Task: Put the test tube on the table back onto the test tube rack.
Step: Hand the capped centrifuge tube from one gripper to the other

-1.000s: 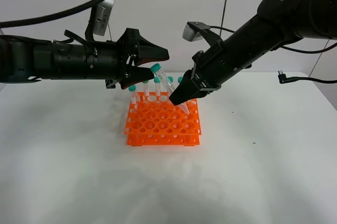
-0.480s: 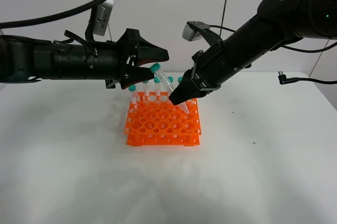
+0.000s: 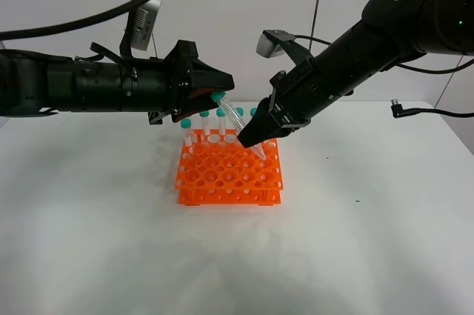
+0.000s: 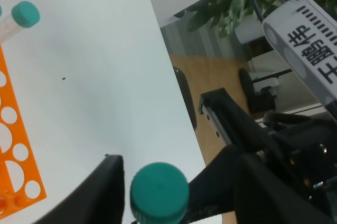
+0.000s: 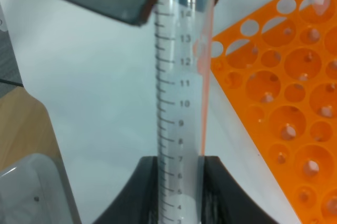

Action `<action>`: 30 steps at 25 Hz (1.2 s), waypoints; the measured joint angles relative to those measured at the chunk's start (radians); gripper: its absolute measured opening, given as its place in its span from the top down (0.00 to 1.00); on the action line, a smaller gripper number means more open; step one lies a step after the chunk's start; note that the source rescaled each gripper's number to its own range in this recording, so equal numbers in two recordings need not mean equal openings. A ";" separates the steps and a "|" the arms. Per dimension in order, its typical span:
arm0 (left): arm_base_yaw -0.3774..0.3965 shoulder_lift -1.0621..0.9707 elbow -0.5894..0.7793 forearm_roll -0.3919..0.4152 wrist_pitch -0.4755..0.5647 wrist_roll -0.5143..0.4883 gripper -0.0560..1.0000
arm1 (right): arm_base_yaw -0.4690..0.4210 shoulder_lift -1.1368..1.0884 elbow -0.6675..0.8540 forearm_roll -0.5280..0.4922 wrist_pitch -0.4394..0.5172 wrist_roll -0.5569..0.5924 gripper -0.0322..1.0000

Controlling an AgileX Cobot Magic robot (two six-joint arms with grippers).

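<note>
One tube in play. Nearest: bare bench (image 3: 111,256). Mid-bench, orange test tube rack (image 3: 229,174), front rows unfilled. Above it, test tube (image 3: 232,115) airborne, tilted, tip low over rack's far right holes, not yet seated. Lower barrel gripped by right jaws; open left jaws straddle teal cap (image 4: 159,192), no contact seen. Judged: pickup done; under way: left jaws closing on cap. Far row: capped tubes (image 3: 204,126) crowd approach, left arm (image 3: 111,85) close above. Beyond, cable plug (image 3: 400,109), well apart.
</note>
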 joint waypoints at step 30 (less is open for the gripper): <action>0.000 0.000 0.000 0.007 -0.005 0.001 0.95 | 0.000 0.000 0.000 0.021 -0.014 -0.038 0.74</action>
